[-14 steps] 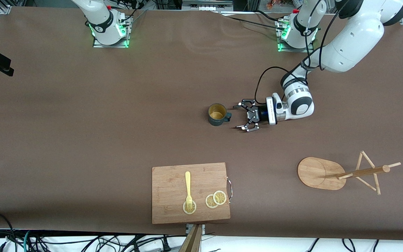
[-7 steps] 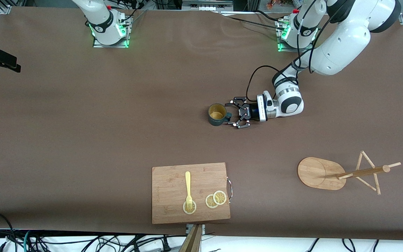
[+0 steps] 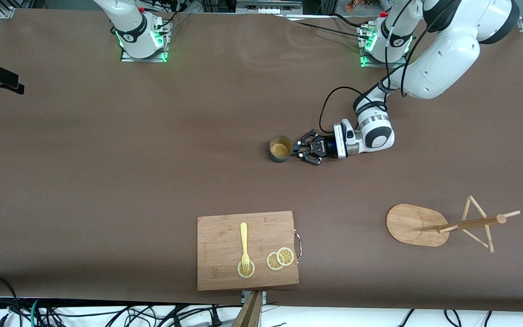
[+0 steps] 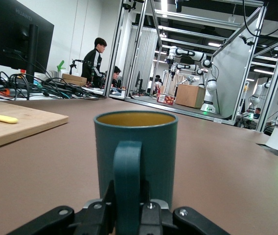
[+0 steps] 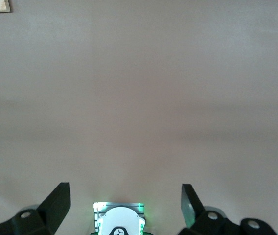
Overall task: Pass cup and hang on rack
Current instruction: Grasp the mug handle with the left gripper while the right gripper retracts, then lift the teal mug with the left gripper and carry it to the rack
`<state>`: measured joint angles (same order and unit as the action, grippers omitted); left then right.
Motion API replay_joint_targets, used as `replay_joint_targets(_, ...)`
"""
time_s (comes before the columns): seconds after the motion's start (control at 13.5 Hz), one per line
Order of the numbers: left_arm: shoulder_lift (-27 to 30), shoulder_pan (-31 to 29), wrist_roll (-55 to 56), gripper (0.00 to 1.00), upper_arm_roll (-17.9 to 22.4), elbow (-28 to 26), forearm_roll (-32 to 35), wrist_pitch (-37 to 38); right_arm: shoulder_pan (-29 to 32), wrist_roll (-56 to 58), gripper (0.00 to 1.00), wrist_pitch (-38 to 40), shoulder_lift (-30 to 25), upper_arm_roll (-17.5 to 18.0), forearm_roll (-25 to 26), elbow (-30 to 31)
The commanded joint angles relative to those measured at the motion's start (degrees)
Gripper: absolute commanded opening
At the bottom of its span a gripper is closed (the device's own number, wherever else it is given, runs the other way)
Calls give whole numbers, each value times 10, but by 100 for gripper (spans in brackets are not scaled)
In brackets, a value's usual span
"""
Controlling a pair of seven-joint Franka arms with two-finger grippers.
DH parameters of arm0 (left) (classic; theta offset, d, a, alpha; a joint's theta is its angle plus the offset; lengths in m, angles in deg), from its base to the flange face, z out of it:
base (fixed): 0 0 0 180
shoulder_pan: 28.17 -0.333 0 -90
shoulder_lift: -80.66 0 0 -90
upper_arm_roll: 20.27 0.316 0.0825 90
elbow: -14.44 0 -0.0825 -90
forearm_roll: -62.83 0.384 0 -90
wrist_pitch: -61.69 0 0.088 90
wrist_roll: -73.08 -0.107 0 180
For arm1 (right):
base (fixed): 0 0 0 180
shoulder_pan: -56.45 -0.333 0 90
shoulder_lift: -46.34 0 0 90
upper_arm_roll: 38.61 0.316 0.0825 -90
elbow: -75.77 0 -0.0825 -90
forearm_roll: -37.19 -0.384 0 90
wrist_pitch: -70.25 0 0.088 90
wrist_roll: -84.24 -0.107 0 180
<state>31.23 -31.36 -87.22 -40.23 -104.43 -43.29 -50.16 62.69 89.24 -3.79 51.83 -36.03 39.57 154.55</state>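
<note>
The dark teal cup (image 3: 279, 149) stands upright on the brown table, its mustard inside showing. Its loop handle (image 4: 127, 171) points at the left arm's hand. My left gripper (image 3: 297, 150) lies low over the table beside the cup and is shut on that handle; in the left wrist view the left gripper (image 4: 127, 198) has both fingers pressed against the handle's sides. The bamboo rack (image 3: 411, 225) stands nearer to the front camera than the cup, toward the left arm's end of the table. My right gripper (image 5: 124, 193) hangs open above its own base, holding nothing.
A wooden cutting board (image 3: 225, 272) lies near the table's front edge, nearer to the front camera than the cup. It carries a yellow fork (image 3: 244, 240) and lemon slices (image 3: 280, 259). The rack's thin pegs (image 3: 479, 225) stick out from its post.
The left gripper slid in toward the cup and shut on its handle. The cup shifted slightly. The right arm moved a little.
</note>
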Motion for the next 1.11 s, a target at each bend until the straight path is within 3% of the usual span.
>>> replay_joint_targets(0.0, -8, -23, -161, 0, -5, -10, -34, 16, 5, 11, 100, -8, -6, 1, -8, 9)
replay_joint_targets(0.3, 0, -89, -124, 0, -5, -17, 7, 58, 1, 10, 100, -8, -5, 4, -6, 5)
replay_joint_targets(0.52, 34, -154, -28, 0, -5, -22, 104, 89, 0, 8, 100, -8, -2, 5, -4, 4)
replay_joint_targets(0.74, 105, -229, 90, 0, -4, -42, 207, 138, 1, 8, 100, -14, -2, 5, -4, 4)
replay_joint_targets(1.04, 166, -330, 210, 0, -2, -57, 339, 233, 0, 8, 100, -15, 0, 5, -4, 4)
